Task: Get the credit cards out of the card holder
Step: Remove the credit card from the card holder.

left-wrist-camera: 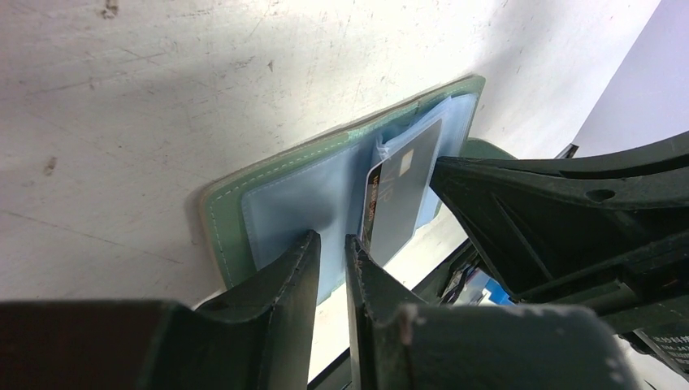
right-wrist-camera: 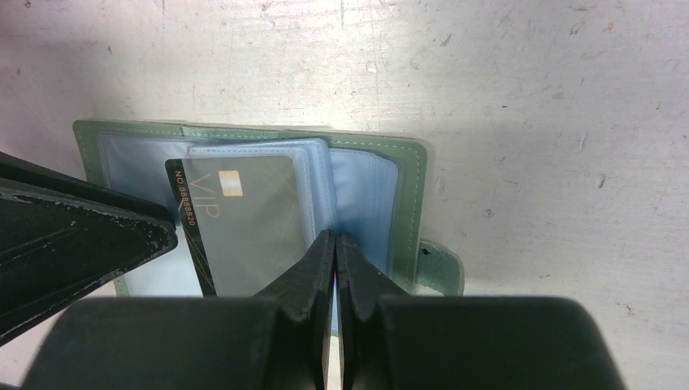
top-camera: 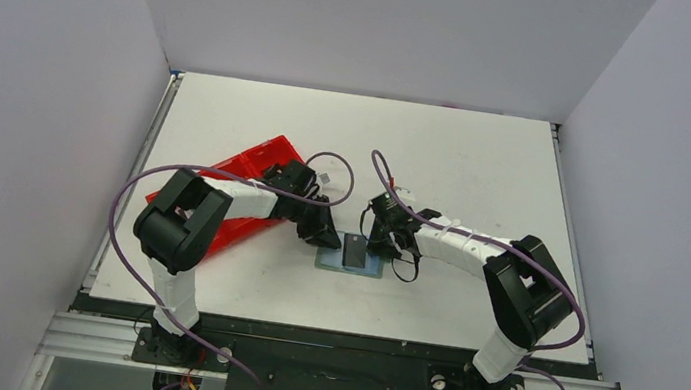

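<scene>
Grey-green stitched card holder (right-wrist-camera: 410, 187) lies open beneath both pincers; dark plastic card (right-wrist-camera: 244, 219) beside clenched right pincer (right-wrist-camera: 335, 237); left pincer (left-wrist-camera: 331, 240) slightly parted, empty.

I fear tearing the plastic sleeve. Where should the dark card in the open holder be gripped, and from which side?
Probably the edge of the card with the printed number: it sticks out of the sleeve toward the left gripper. Come from that side, low, as the card lies flat; the right gripper seems to rest on the holder opposite.
</scene>
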`<state>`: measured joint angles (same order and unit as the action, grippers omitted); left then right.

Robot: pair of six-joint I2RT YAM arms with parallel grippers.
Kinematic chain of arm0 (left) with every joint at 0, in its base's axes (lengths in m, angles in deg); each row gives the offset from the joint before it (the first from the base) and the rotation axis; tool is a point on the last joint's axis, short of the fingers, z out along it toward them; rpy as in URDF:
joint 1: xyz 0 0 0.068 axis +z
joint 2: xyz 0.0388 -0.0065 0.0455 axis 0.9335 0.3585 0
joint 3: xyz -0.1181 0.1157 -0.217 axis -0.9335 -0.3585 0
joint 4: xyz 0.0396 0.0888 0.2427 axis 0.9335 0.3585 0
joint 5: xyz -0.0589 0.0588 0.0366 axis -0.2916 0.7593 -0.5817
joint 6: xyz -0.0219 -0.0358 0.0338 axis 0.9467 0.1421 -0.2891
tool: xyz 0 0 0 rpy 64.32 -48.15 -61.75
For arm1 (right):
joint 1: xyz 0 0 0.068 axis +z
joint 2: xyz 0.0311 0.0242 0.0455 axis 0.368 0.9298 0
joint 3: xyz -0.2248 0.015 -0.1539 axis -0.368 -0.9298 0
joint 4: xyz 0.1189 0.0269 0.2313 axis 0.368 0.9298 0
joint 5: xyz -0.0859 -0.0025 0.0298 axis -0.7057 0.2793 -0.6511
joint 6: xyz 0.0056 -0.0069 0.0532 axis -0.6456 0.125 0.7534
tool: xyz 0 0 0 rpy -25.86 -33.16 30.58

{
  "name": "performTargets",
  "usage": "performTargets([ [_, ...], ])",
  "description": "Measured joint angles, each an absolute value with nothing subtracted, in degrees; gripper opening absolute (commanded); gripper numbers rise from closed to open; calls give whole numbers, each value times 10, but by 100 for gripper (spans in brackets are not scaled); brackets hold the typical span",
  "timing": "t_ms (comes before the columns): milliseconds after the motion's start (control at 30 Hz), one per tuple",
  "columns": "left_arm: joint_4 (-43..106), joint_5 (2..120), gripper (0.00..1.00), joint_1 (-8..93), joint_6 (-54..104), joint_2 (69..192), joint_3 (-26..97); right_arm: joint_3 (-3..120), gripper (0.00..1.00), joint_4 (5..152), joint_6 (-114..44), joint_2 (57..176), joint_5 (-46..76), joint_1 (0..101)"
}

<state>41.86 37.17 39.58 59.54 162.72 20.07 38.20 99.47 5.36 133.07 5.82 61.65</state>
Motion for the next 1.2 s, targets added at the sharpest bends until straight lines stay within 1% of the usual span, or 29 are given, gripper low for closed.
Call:
performTargets([
  [167,411,367,20,396,598,1627,199,382,0,995,54,1331,58,616],
  [600,377,355,19,381,616,1628,192,382,0,994,54,1332,62,614],
  [767,371,353,12,376,623,1630,192,382,0,994,53,1332,63,614],
  [867,370,352,5,376,627,1631,192,382,0,994,54,1332,63,614],
  [1000,370,351,1,376,628,1632,192,382,0,994,54,1332,63,614],
  [1200,368,345,0,379,629,1631,192,382,0,994,54,1332,63,614],
])
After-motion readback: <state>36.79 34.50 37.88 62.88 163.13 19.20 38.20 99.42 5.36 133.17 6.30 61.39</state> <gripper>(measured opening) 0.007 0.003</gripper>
